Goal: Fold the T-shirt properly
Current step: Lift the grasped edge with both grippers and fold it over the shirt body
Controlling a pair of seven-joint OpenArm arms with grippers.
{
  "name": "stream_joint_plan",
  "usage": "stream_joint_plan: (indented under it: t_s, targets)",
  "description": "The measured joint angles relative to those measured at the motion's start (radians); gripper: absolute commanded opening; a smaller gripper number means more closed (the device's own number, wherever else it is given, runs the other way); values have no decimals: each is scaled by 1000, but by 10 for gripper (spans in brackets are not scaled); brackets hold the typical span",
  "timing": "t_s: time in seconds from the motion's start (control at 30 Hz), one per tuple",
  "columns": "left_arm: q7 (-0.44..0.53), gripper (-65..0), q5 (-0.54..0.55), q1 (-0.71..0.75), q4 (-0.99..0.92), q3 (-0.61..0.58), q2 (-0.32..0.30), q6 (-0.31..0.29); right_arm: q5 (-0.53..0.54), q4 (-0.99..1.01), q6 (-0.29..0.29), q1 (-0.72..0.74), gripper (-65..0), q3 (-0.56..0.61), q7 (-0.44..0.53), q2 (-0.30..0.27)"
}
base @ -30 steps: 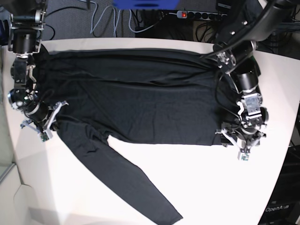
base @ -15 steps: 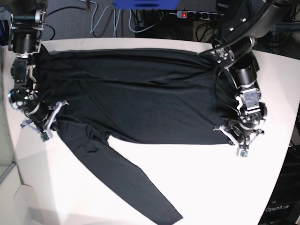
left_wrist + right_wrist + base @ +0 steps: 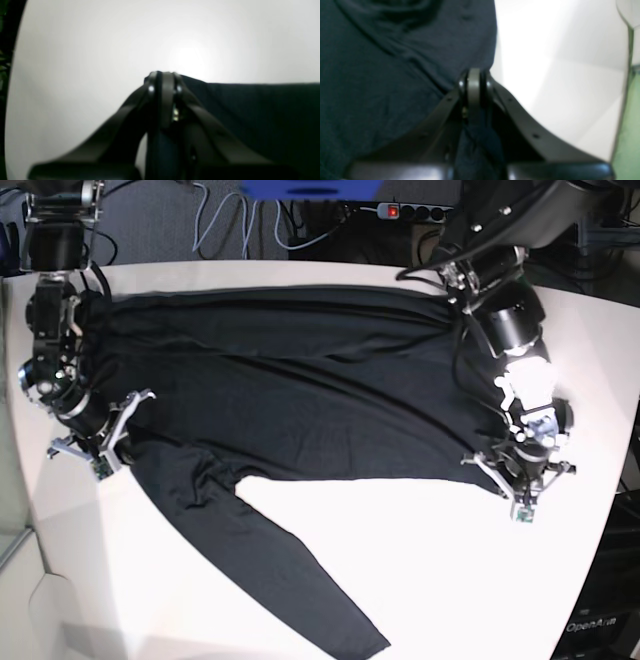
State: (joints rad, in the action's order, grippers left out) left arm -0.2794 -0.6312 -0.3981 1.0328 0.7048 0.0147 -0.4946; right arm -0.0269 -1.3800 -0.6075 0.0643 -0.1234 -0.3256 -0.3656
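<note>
The black T-shirt (image 3: 300, 380) lies spread across the white table (image 3: 440, 580), one long sleeve (image 3: 290, 580) trailing toward the front edge. My left gripper (image 3: 500, 478), on the base view's right, is shut on the shirt's lower right corner. In the left wrist view the closed gripper (image 3: 163, 75) pinches the cloth (image 3: 250, 112), which spreads to its right. My right gripper (image 3: 118, 442), on the base view's left, is shut on the shirt's left edge above the sleeve. In the right wrist view, dark cloth (image 3: 395, 75) is bunched between the closed fingers of that gripper (image 3: 473, 75).
A power strip (image 3: 405, 212) and loose cables (image 3: 225, 225) lie behind the table's back edge. Bare white tabletop shows in front of the shirt's hem and to the right of the sleeve. The table's rounded edges run close to both grippers.
The left gripper has closed on the shirt's corner and shifted slightly. The left arm's upper links swung leftward. The right gripper stays shut on the cloth and has edged a little to the right and up.
</note>
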Motion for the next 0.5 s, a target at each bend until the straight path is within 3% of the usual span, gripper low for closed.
stream_joint_plan:
  t_s: [0.5]
  targets:
    - [-1,-650,9,166,204,0,16,-3,-3,-167,-2,-169,-648,-115,3,0]
